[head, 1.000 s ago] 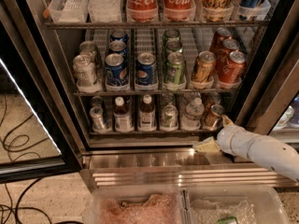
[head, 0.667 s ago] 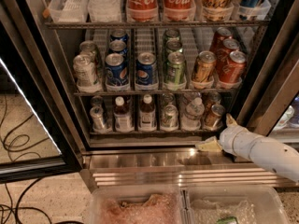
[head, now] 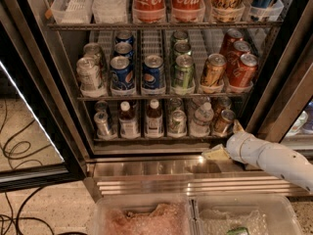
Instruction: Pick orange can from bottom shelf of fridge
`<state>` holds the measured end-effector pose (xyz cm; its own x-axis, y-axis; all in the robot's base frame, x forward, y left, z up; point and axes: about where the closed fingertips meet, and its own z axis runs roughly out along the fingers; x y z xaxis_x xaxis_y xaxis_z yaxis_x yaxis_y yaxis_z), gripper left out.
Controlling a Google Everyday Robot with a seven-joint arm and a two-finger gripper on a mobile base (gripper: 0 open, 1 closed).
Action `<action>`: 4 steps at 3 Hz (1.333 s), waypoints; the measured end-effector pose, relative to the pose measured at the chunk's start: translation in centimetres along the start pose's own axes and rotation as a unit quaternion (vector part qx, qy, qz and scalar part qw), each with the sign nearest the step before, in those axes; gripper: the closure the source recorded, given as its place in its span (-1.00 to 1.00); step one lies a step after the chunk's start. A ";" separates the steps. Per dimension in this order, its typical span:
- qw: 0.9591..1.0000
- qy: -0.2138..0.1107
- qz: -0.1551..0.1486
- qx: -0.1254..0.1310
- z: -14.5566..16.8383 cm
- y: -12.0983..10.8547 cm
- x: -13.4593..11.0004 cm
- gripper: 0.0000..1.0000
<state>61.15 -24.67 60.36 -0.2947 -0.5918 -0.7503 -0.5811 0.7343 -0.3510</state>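
The open fridge fills the view. The gripper has crept slightly up toward the bottom shelf; it is wide open. The orange can stands just above it, ungrasped, so the reach-in likely remains.

One camera looks down from close in front into the open fridge, pincer at lower right

arm – white, in from lower rt, angled up-left | claw – at arm tip, fingers apart
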 end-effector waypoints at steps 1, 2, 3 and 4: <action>1.000 0.002 -0.012 -0.014 1.1 0.5 -0.2 -1.00; 1.000 0.003 -0.013 -0.015 1.2 0.4 -0.4 -1.00; 1.000 0.005 -0.007 -0.014 1.1 0.5 -0.6 -1.00; 1.000 0.005 -0.007 -0.015 1.1 0.6 -0.6 -1.00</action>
<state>61.83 -23.57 59.97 -0.2950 -0.6052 -0.7394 -0.6070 0.7163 -0.3441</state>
